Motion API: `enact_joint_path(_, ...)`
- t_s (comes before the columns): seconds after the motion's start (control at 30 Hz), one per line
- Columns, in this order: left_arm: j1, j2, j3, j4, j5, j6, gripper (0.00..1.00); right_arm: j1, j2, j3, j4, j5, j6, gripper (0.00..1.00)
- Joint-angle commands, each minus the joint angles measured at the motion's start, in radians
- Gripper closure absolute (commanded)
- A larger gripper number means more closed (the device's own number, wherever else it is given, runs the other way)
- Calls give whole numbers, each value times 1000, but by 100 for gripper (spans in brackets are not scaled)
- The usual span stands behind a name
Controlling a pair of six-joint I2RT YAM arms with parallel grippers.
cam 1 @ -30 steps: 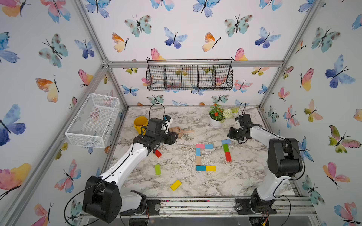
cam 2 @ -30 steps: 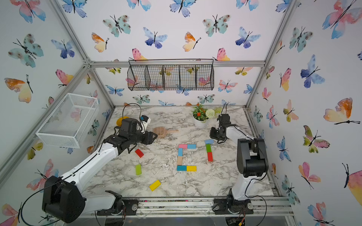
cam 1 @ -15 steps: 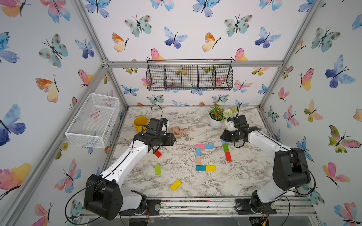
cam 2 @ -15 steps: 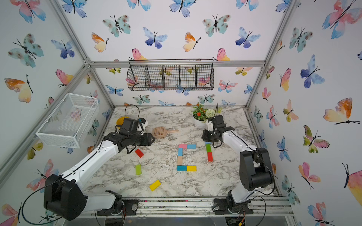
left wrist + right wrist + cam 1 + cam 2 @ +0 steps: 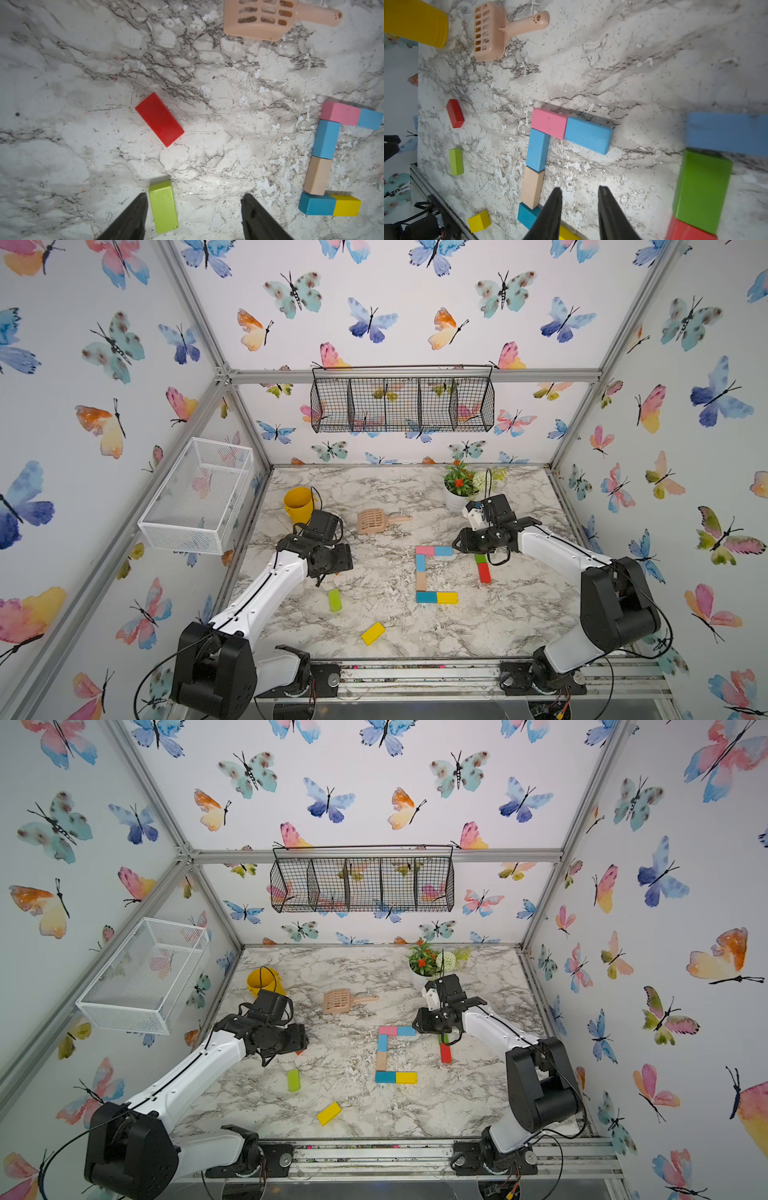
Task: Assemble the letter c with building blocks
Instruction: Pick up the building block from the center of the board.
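- left fingers (image 5: 128, 220): wide apart, empty, bottom edge of left wrist view
- lime-green wooden block (image 5: 163, 208) lies flat on marble counter (image 5: 62, 83), showing between them, close to one
- red wooden block (image 5: 159, 119) loose, mid-frame
- right fingers (image 5: 550, 216): narrow gap, empty, bottom centre of right wrist view
- C of building blocks (image 5: 421, 580), right of centre in both top views: pink and light blue on top, blue and tan down the side, teal and yellow at the bottom

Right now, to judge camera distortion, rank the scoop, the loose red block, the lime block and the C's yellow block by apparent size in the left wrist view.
1. scoop, though cropped by the frame.
2. red block and lime block: about alike, not ranked.
3. yellow block, smallest.
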Motion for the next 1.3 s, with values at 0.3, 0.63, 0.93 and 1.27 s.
enact_joint_path(0.3,112,49,-90,143,101,-79,33,11,-46,-66,23,-38,-22,66)
enact_joint_path(0.63,112,190,-50,169,52,-110,28,12,-77,-72,17,-20,-30,59)
enact_joint_path(0.93,114,287,-19,211,44,-112,30,11,-154,-129,51,-26,-12,55)
enact_joint_path(1.27,128,310,-21,233,14,-146,40,11,-192,-116,27,3,-53,57)
